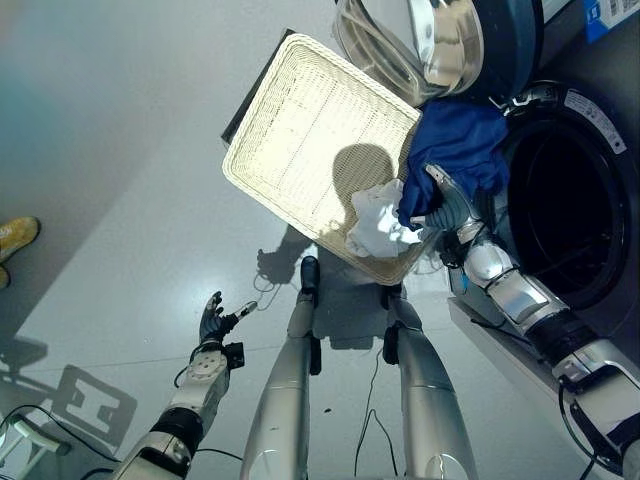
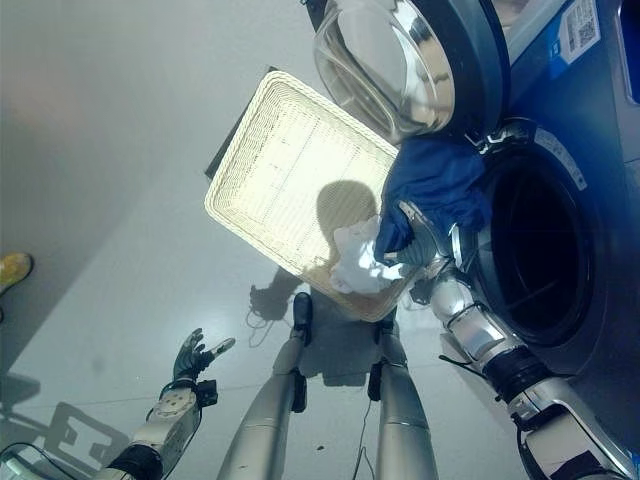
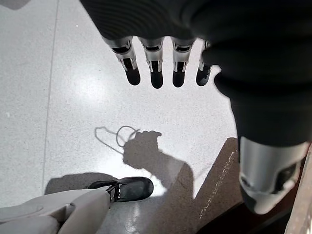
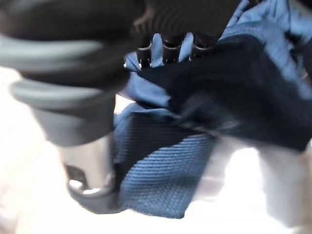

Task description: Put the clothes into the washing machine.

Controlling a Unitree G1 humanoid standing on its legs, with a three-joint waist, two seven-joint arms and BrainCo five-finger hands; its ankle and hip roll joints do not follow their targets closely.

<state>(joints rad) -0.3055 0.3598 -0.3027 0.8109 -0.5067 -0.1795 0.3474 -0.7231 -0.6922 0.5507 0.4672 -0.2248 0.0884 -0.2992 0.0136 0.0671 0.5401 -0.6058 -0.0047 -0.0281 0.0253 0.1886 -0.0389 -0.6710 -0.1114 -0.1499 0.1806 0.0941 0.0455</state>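
The right robot hand [image 1: 445, 210] has its fingers spread open at a blue shirt [image 1: 458, 150], which is bunched between the basket [image 1: 300, 130] and the open mouth of the washing machine [image 1: 565, 215]. To do this well, lift high enough that trailing cloth clears the drum's rim, then push deep before letting go. The shirt is soft, loosely woven knit; a crumpled white garment [image 1: 378, 225] lies in the flat, pale wicker basket — next in line. The left robot hand [image 1: 213, 322] hangs over the glossy floor [image 1: 110, 150], fingers spread, empty.

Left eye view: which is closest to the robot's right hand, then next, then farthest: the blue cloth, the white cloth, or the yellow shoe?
From the right hand:
1. Blue cloth, at its open fingers by the washer's mouth.
2. White cloth, beside it in the basket.
3. Yellow shoe, far left on the floor.
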